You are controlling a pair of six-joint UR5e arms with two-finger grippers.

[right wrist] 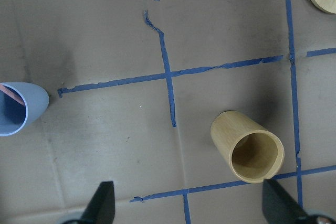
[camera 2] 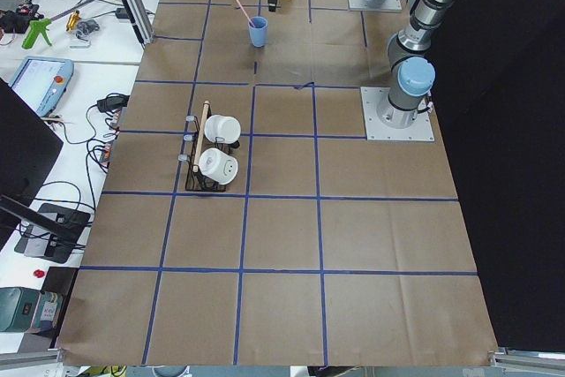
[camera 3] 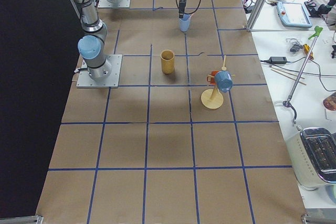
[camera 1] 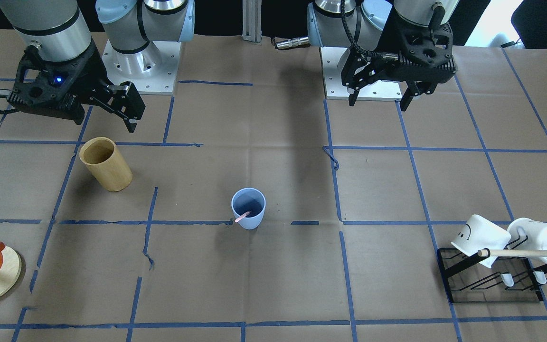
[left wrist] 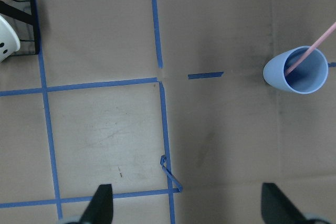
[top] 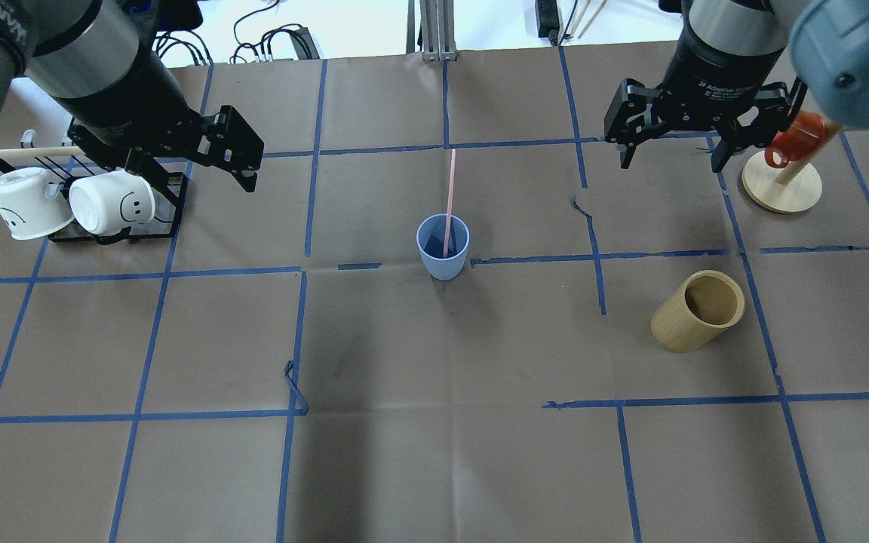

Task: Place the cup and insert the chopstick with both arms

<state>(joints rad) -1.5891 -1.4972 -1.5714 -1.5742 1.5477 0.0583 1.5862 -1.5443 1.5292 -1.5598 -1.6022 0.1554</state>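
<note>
The light blue cup (camera 1: 248, 209) stands upright at the table's middle, and also shows in the overhead view (top: 443, 249) and both wrist views (left wrist: 295, 70) (right wrist: 18, 109). A pale pink chopstick (top: 449, 196) stands inside it, leaning on the rim (camera 1: 242, 217) (left wrist: 310, 53). My left gripper (top: 193, 166) (camera 1: 378, 103) is open and empty, raised above the table well apart from the cup; its fingers (left wrist: 102, 203) show wide apart. My right gripper (top: 672, 162) (camera 1: 128, 111) is open and empty, raised on the cup's other side.
A tan bamboo cylinder (top: 698, 311) (right wrist: 248, 153) stands under my right arm's side. A black rack (camera 1: 492, 280) with two white mugs (top: 114, 204) and a wooden dowel (camera 1: 530, 253) is near my left gripper. A round wooden stand (top: 781, 185) carries an orange mug.
</note>
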